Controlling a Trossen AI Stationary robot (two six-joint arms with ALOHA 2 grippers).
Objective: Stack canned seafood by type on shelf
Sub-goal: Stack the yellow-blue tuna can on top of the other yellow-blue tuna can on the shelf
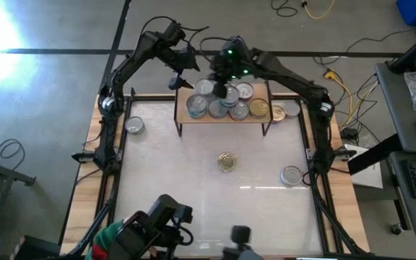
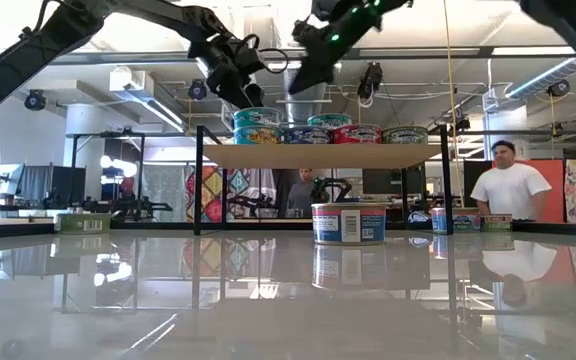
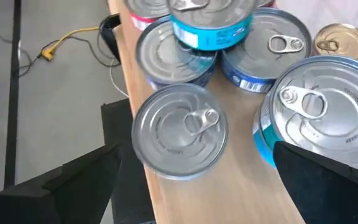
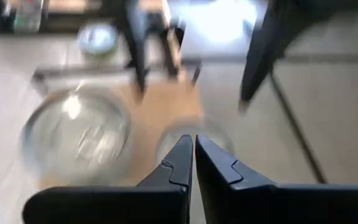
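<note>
Five tins sit loose on the white desk (image 1: pixel 193 188): a gold-topped tin (image 1: pixel 227 161) near the centre, a silver tin (image 1: pixel 291 175) toward four o'clock, another (image 1: pixel 134 126) at nine o'clock, two by the shelf's right end. Most tins crowd the shelf (image 1: pixel 222 118) at twelve o'clock, some stacked two high. Left jaws (image 1: pixel 180 81) hang wide open and empty above the shelf's left end; right jaws (image 1: pixel 221 88) are pressed shut, empty, over the pile. From desk level a person in a white shirt (image 2: pixel 509 190) stands at three o'clock in the workshop. The left wrist camera shows pull-tabs on the lids (image 3: pixel 180 129). Overhead, cables (image 1: pixel 341 79) trail across the grey floor.
</note>
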